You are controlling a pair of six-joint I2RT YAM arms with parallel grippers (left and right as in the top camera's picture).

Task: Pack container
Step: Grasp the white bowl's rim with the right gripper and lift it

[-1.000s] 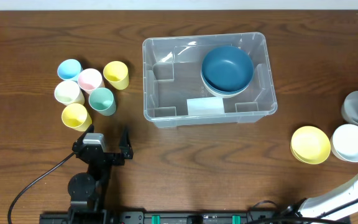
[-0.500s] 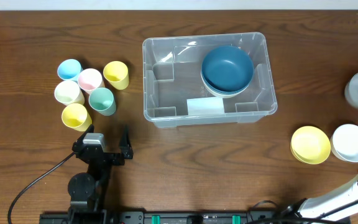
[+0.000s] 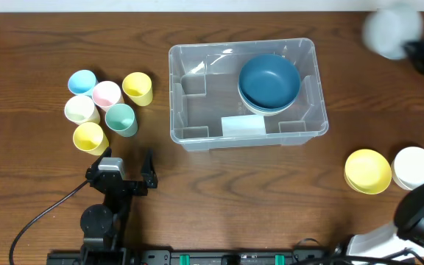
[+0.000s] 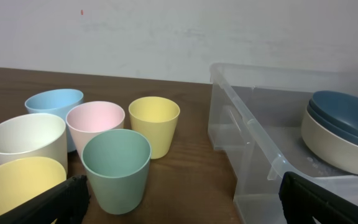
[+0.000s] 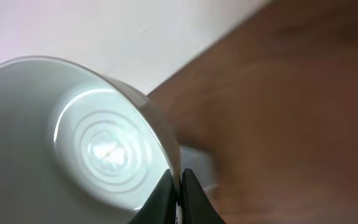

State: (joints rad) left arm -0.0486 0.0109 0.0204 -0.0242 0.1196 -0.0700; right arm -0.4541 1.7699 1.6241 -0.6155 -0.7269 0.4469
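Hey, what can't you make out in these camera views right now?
The held bowl: motion-blurred in the overhead view; cut off at the left and bottom edges in the right wrist view.
The right end effector: only a dark smear at the overhead view's right edge.
Stack under the blue bowl in the container: count hidden by the blue bowl overhead, cut by the left wrist view's edge.
The white label: any print too small overhead.
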